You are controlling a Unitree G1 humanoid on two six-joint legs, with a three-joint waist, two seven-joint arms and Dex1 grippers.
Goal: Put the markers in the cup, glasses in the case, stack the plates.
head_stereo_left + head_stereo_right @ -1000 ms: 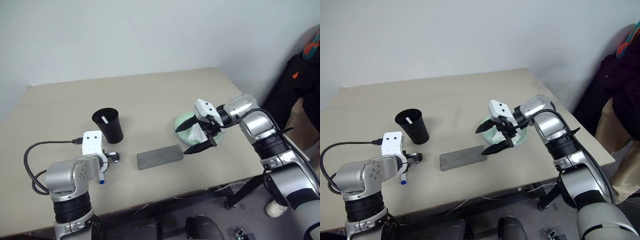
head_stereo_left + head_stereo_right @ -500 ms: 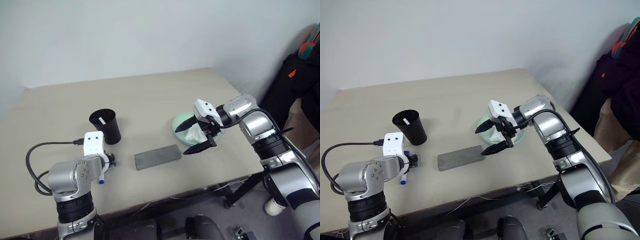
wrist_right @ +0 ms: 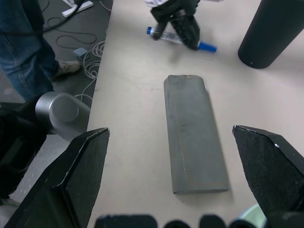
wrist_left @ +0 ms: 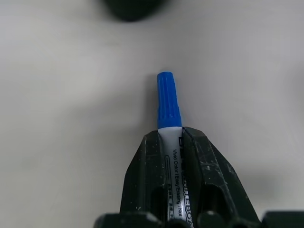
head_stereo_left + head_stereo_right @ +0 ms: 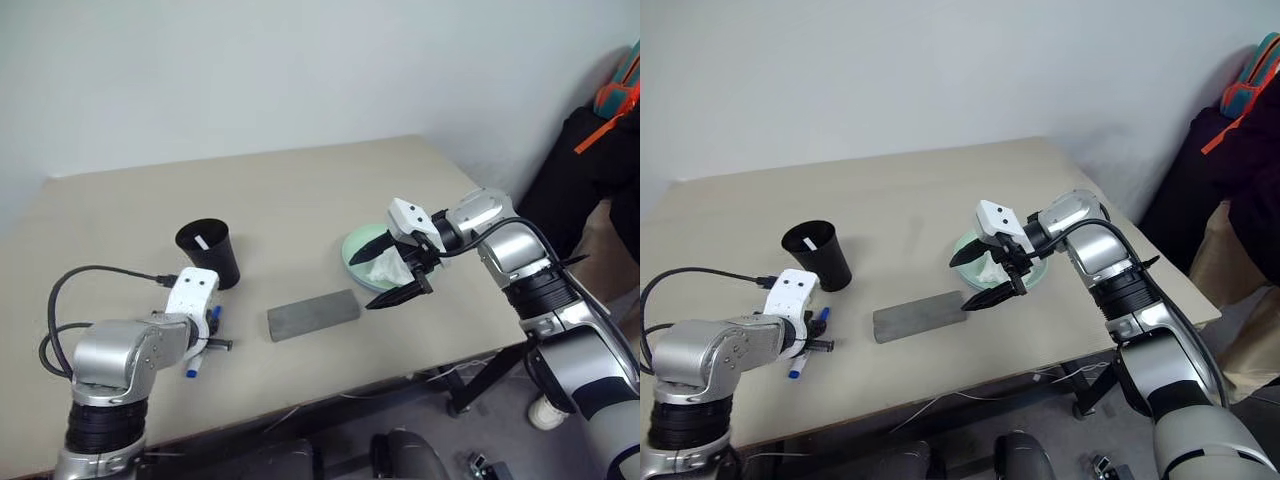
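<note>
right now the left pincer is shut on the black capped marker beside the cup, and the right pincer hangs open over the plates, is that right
Not quite: the marker in the left pincer has a blue cap, not a black one, as the left wrist view shows. The rest holds: it is beside the cup, and the right pincer hangs open over the plates.
</note>
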